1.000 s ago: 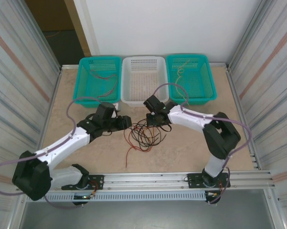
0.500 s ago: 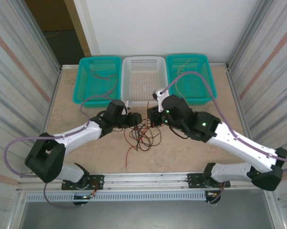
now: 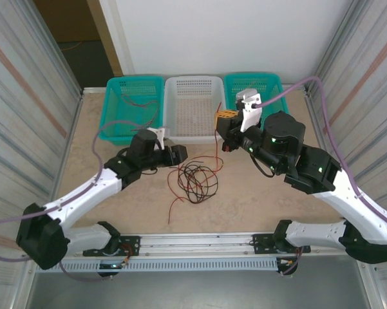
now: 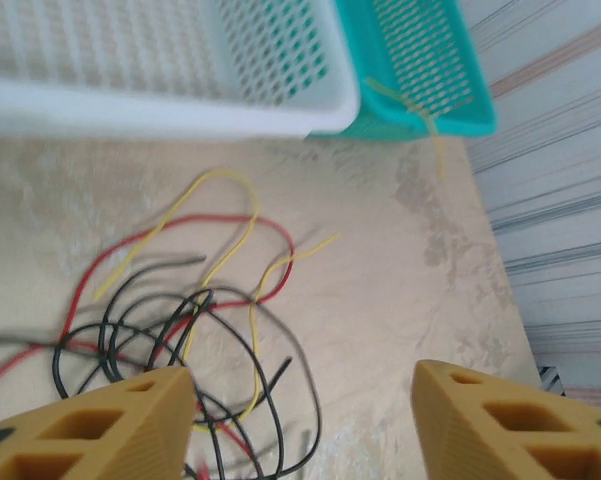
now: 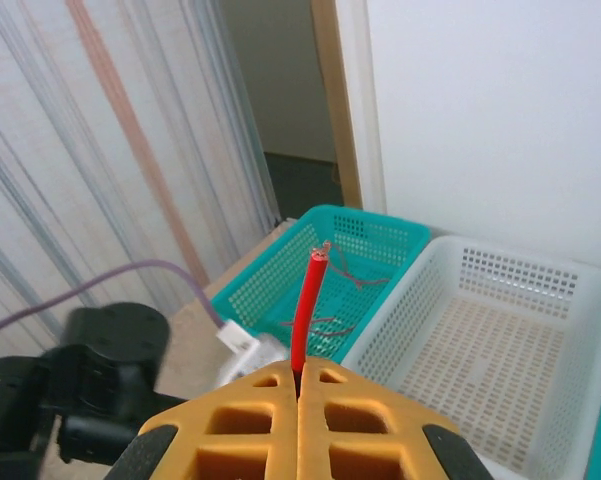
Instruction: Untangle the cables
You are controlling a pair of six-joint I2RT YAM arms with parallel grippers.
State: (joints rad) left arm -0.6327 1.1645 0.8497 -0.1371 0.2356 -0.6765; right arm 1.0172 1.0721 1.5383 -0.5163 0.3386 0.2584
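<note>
Toward the middle of the desk (image 3: 245, 206) a knot of cables (image 3: 196, 180) is seen lying. Black, red and yellow strands are looped through one another, and one red tail is trailed toward the near edge. Most of the work is judged to lie here, since several loops are not yet parted.

Just beside the knot, on its far-left side, the left tool (image 3: 174, 154) is held low. Its fingers (image 4: 110, 425) are set wide apart with nothing between them, and the strands are seen on the desk beneath the gap.

To the right of the knot and raised above it, the right tool (image 3: 226, 125) is closed tight on a red cable (image 5: 305, 310), whose cut end stands up out of the shut fingers. A thin strand appears to run from it down to the knot, so this cable is judged only partly drawn free.

Along the far edge three baskets are ranged. A few thin cables are already laid in the left teal basket (image 3: 135, 78). A yellow cable (image 4: 400, 100) is laid in the right teal basket (image 3: 264, 76). The white basket (image 3: 190, 136) is set between them. Some sorting is thus judged done.
</note>
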